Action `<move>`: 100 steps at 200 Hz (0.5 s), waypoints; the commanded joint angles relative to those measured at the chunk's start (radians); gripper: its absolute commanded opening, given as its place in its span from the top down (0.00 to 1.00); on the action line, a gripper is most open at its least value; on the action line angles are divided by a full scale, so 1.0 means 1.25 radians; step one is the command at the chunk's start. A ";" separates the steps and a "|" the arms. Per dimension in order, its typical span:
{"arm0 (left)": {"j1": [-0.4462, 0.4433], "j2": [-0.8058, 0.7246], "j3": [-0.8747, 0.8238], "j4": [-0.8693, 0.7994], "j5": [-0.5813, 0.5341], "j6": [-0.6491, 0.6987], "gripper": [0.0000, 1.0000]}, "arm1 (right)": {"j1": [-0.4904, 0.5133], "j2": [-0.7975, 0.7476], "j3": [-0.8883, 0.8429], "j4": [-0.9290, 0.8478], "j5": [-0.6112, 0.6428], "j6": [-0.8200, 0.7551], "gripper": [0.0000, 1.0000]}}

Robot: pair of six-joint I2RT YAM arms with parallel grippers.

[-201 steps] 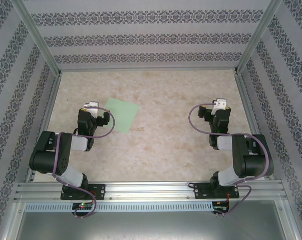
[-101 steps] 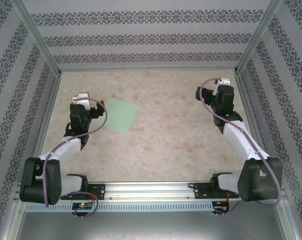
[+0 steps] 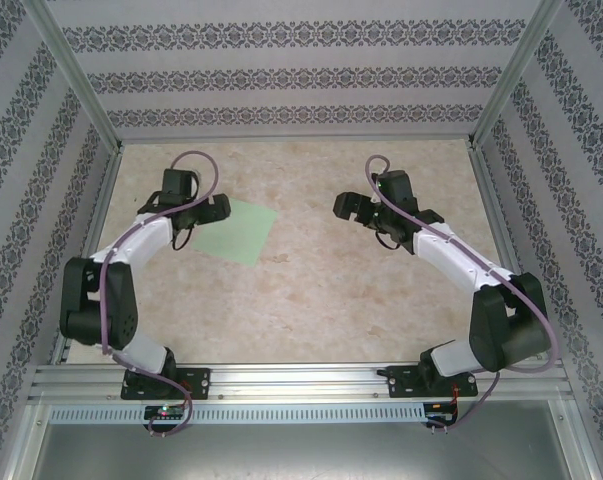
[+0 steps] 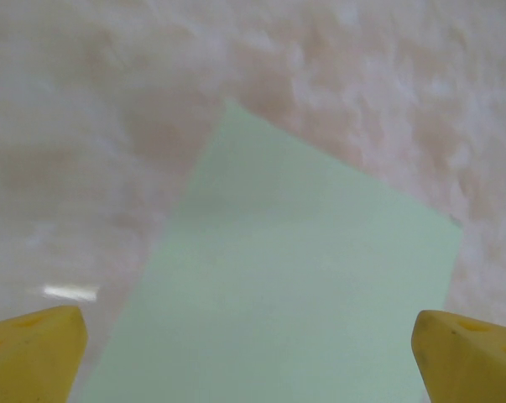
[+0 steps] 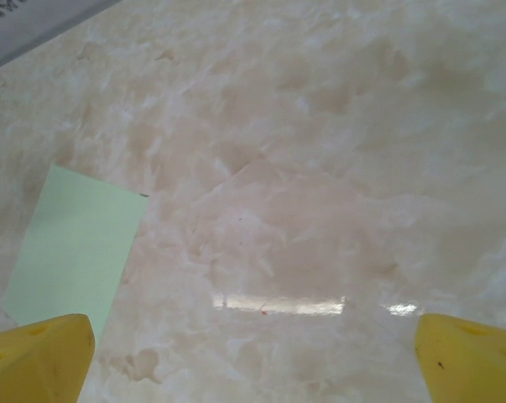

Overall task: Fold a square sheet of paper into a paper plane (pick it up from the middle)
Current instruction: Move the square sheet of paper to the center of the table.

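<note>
The square sheet of paper lies flat on the marbled table, pale green and unfolded, left of centre. My left gripper hangs at its far-left corner, open, its yellow fingertips spread wide with the paper between and below them. My right gripper is out over the middle of the table, pointing left toward the sheet and apart from it, open with nothing between its fingertips. The paper shows at the left of the right wrist view.
Patterned walls and metal frame posts close in the table on three sides. A metal rail carrying both arm bases runs along the near edge. Bare marbled surface spreads between the arms.
The right arm has swung inward: the left gripper stayed near the paper's far-left corner, and the right gripper moved left from the right wall to the table's middle.
</note>
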 commanded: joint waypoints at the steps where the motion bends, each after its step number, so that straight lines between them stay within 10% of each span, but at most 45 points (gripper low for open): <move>1: -0.043 0.036 0.039 -0.130 0.157 0.052 0.00 | 0.024 0.016 0.033 0.001 0.001 0.037 0.02; 100: -0.124 0.133 0.060 -0.188 0.137 0.014 0.00 | 0.077 0.061 0.041 0.021 -0.030 0.082 0.02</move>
